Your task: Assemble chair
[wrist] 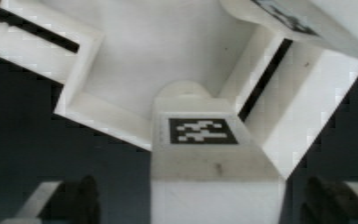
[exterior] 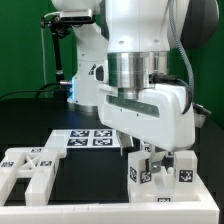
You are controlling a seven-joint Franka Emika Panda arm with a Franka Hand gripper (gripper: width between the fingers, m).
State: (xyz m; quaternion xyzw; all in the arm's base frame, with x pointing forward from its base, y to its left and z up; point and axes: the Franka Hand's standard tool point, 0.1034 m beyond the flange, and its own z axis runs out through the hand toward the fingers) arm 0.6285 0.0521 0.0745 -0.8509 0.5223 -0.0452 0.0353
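Note:
A white cube-ended post [wrist: 208, 170] with a black-and-white tag stands between my fingers in the wrist view. My gripper [wrist: 197, 202] is open and straddles it. One dark finger [wrist: 66, 200] is apart from the post and the other [wrist: 332, 198] is close beside it. In the exterior view my gripper [exterior: 138, 150] hangs low over the tagged chair pieces [exterior: 146, 173] at the front right. Behind the post, a white angled slotted chair piece [wrist: 105, 75] shows in the wrist view.
More white chair parts [exterior: 28, 166] lie at the front of the exterior view's left. The marker board [exterior: 88, 137] lies behind them mid-table. Another tagged white block [exterior: 186, 172] stands at the exterior view's right of the gripper.

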